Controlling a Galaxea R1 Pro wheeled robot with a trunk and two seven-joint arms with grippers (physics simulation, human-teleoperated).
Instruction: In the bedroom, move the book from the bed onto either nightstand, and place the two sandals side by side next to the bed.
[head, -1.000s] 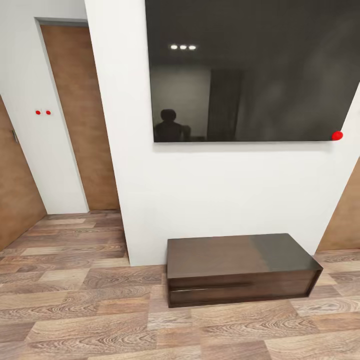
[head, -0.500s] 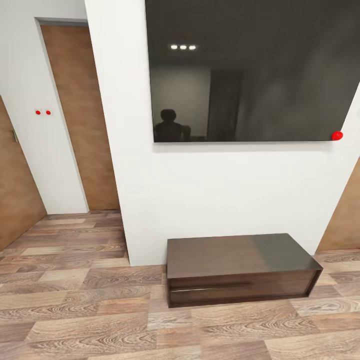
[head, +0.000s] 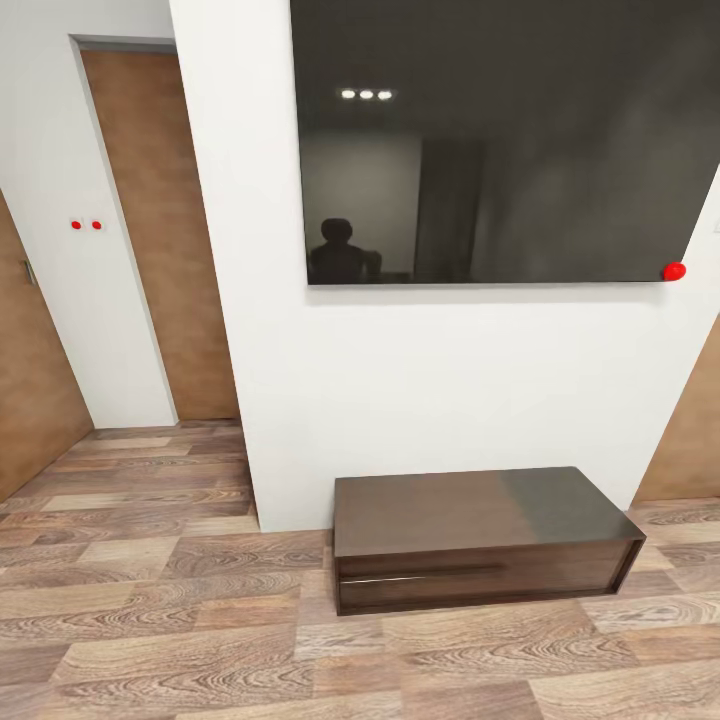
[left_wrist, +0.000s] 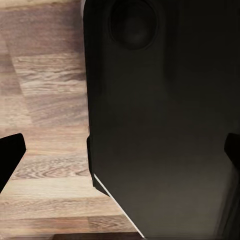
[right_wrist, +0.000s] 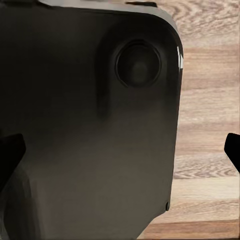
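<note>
Bedroom floor (head: 150, 640) of wood planks bears a low dark bench (head: 480, 540) under a black wall panel (head: 500, 140); both grippers' fingers spread apart.

White wall (head: 420, 400); glossy black wall screen (head: 500, 140) with red dot (head: 674, 270); dark-brown bench cabinet (head: 485, 538); brown-grey wood-grain plank floor (head: 150, 620); tan-brown door (head: 160, 240).

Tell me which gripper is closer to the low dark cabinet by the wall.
Can't tell left or right. The cabinet stands against the wall. The left gripper and right gripper each hang open over plank floor beside a dark housing, with nothing tying either to the cabinet.
</note>
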